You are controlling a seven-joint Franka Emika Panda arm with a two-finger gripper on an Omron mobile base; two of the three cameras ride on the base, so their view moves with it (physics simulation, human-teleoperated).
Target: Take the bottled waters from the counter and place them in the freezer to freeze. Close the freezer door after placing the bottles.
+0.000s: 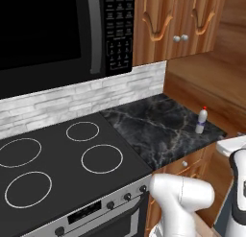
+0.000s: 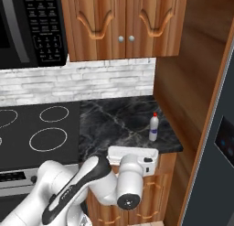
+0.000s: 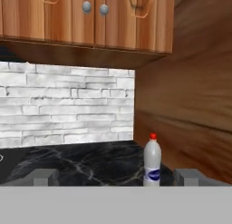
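Observation:
A red-capped bottled water [image 3: 152,162], whitish with a bluish label, stands upright on the black marble counter [image 3: 90,164] near the wooden side wall. It also shows at the counter's right end [image 2: 154,127] [image 1: 202,120]. My gripper [image 3: 116,177] is open, its fingertips [image 3: 44,175] spread wide at counter height. The bottle is ahead of it, a little right of centre, with a gap between them. The hand's white body [image 2: 133,153] hovers at the counter's front edge. The freezer's dark blue-grey front [image 2: 219,147] fills the far right.
A black glass stovetop [image 1: 62,159] with white rings lies left of the counter, under a black microwave [image 1: 53,34]. Wooden wall cabinets [image 2: 123,24] hang above, over a white brick backsplash [image 3: 68,105]. A tall wooden panel [image 2: 183,97] closes the counter's right side.

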